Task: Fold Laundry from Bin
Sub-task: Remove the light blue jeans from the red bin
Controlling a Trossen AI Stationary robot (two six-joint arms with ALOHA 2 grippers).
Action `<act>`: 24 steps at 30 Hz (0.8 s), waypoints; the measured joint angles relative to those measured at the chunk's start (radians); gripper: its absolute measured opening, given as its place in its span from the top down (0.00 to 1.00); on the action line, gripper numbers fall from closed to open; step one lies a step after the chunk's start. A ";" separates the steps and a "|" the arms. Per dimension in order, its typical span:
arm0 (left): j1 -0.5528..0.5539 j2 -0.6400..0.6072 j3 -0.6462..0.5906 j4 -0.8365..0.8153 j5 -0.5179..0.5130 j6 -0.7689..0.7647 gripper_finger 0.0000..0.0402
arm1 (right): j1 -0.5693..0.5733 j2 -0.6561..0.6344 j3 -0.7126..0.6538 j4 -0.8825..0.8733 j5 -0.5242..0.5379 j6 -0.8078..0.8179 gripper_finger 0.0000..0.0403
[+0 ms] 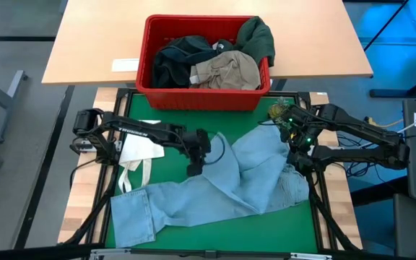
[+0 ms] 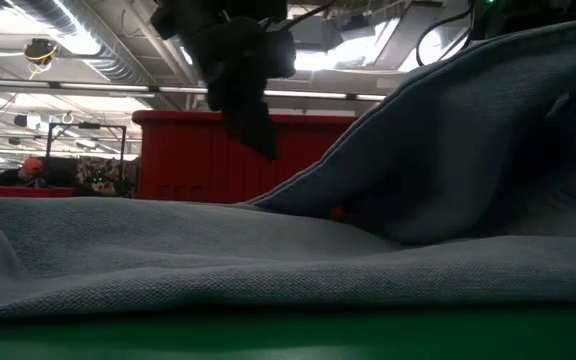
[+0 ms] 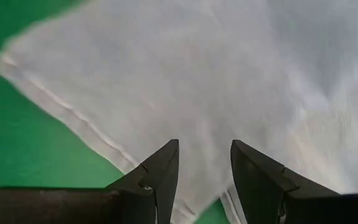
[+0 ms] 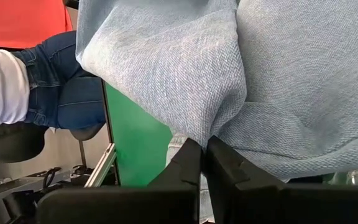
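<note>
The light blue denim jeans (image 1: 222, 188) lie spread across the green mat (image 1: 157, 126), one leg reaching the near left corner. My right gripper (image 1: 293, 149) is shut on the jeans at their right side, where the cloth rises off the mat (image 2: 488, 120). My left gripper (image 1: 196, 165) hovers open above the jeans' middle (image 3: 185, 81), clear of the cloth in the low view (image 2: 253, 125). The red bin (image 1: 206, 97) stands beyond the mat's far edge, holding dark green (image 1: 255, 36), black (image 1: 172, 61) and khaki (image 1: 226, 71) garments. My right gripper pinches a bunched fold of the jeans (image 4: 211, 127) between its two shut fingers (image 4: 188, 158). The held part is raised above the mat and the cloth slopes down from it. The rest of the jeans lies on the mat.
A small white tote bag (image 1: 137, 155) with loop handles lies on the mat's left side, partly under my left arm. A person's leg in dark jeans (image 4: 61, 81) shows beyond the table in the right wrist view. A paper slip (image 1: 125, 65) lies left of the bin.
</note>
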 joint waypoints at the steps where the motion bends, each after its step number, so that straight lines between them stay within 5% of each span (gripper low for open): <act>1: -0.014 0.000 -0.014 0.002 -0.001 0.027 0.65 | 0.000 0.000 0.000 0.000 0.000 0.000 0.97; 11: -0.115 0.000 -0.081 0.001 -0.218 0.126 0.65 | 0.000 0.000 0.000 0.000 0.000 0.000 0.97; 24: -0.128 0.000 -0.175 0.077 -0.230 0.126 0.65 | 0.000 0.000 0.000 0.000 0.000 0.000 0.97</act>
